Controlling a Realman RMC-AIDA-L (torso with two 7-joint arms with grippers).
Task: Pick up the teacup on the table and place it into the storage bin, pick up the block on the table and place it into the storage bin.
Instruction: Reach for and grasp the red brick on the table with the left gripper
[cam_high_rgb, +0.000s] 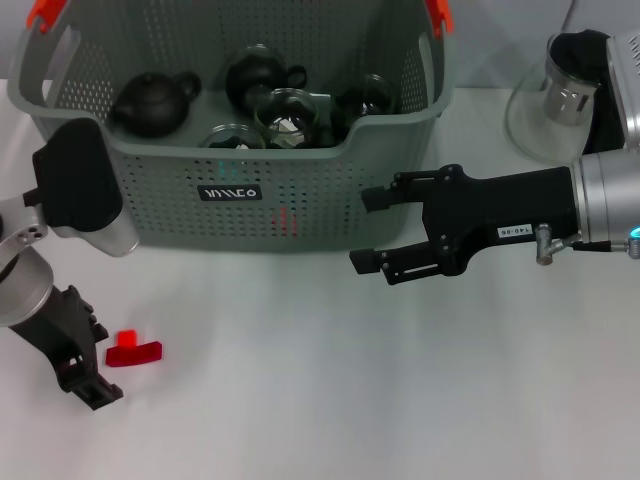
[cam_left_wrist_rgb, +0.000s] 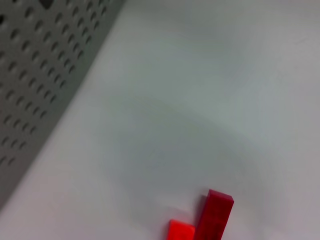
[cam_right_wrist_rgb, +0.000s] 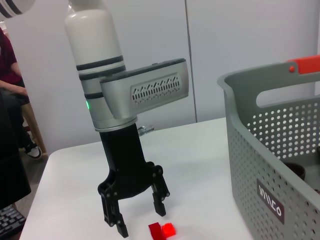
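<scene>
The left claw hangs just above the table with its fingers spread and nothing between them. The red block lies on the table right beside its fingertips, not yet gripped; the right wrist view shows the block just next to the nearer finger, outside the gap between the fingers. In the left wrist view the block sits low at the picture's edge, with the perforated wall of the storage bin off to one side.

The right claw is held out level in front of the storage bin, also spread and empty, close to the bin's front wall but not touching anything.

Inside the bin lie dark teapots and several glass cups, so the teacup part of the task looks done; no cup remains on the open table near the arms. What is left, as I judge it, is the block: the left claw must shift over it, close on it, lift, and carry it across the bin's near wall for the drop.
</scene>
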